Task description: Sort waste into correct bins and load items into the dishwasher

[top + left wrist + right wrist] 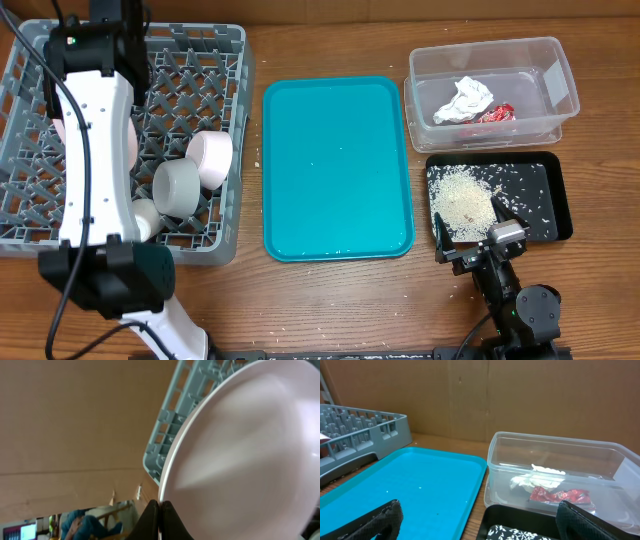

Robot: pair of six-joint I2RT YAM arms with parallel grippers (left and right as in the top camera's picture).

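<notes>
The left gripper [159, 505] pinches the rim of the pink-white plate [240, 450] at the grey dish rack [200, 60], by the left edge of the desk [330, 300]. The right gripper [479, 510] is spread wide near the desk's near right corner, beside the black tray [555, 215] of rice [462, 200]. The napkin [465, 100] and the red wrapper [497, 113] lie in the clear tub [560, 70].

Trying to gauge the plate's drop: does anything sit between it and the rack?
Nothing visible. The plate, pinched by the left gripper, is over the rack; the pale bowl and grey-blue bowl lie beside it, though the arm hides the pegs beneath.
</notes>
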